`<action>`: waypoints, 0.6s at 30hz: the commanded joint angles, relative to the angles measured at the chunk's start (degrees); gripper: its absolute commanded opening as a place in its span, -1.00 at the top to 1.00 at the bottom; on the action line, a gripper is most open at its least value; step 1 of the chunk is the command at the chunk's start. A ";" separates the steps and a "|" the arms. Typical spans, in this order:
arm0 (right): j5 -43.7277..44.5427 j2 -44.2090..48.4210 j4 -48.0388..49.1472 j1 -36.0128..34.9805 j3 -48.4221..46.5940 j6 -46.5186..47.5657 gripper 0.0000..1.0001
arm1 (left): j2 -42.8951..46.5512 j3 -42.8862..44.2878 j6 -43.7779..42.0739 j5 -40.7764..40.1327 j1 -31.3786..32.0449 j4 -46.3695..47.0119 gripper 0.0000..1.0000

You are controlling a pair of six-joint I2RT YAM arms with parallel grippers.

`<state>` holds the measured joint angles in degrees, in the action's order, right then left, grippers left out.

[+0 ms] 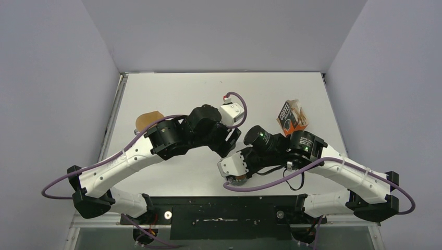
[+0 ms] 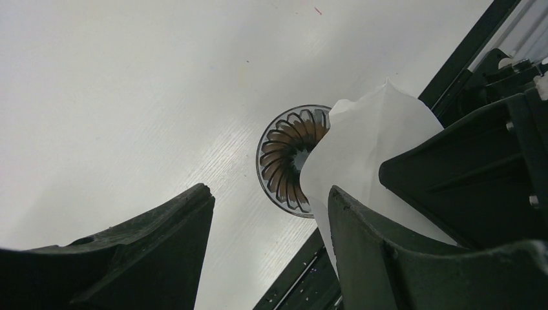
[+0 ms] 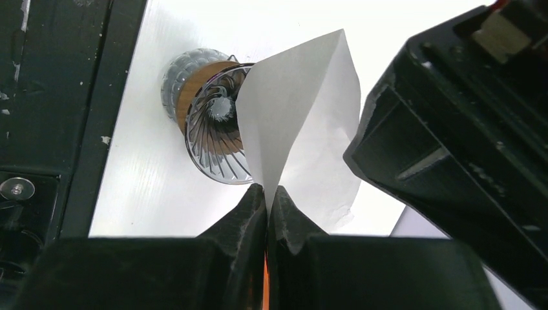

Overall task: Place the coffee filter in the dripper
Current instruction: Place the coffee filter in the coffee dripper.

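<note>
Nearest, the right gripper [image 3: 266, 201] has its 2 fingers pressed tight on the lower edge of the white paper cone coffee filter [image 3: 304, 123], held half unfolded in the air. Just beyond it, the smoky see-through ribbed dripper [image 3: 213, 139] with a brown collar sits on the white table [image 3: 148, 181], close to the black front rail [image 3: 58, 129]. The filter overlaps its rim but is not seated inside. The left gripper [image 2: 270, 194] hangs beside the filter, jaws apart with its edge between them. Farther back stand an orange-and-black coffee box [image 1: 292, 119] and a tan-brown paper cone [image 1: 148, 121].
</note>
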<state>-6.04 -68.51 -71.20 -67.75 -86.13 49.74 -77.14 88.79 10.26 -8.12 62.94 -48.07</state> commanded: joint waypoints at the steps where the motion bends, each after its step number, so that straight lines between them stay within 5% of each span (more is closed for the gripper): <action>1: 2.00 1.62 1.82 -0.72 0.56 0.27 1.00 | 0.18 1.22 0.44 1.85 0.08 0.81 -0.26; 9: 3.74 1.45 3.31 -0.90 0.83 0.22 1.00 | 0.60 0.36 0.98 10.27 0.08 2.27 -0.27; 18: 4.71 1.37 4.21 -1.03 0.63 -0.16 1.00 | -0.68 -0.03 1.08 8.62 0.08 0.77 -0.27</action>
<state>-3.18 -68.49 -69.25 -68.34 -85.27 49.74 -77.38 88.73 11.22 0.62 62.94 -47.83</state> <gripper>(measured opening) 0.025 0.633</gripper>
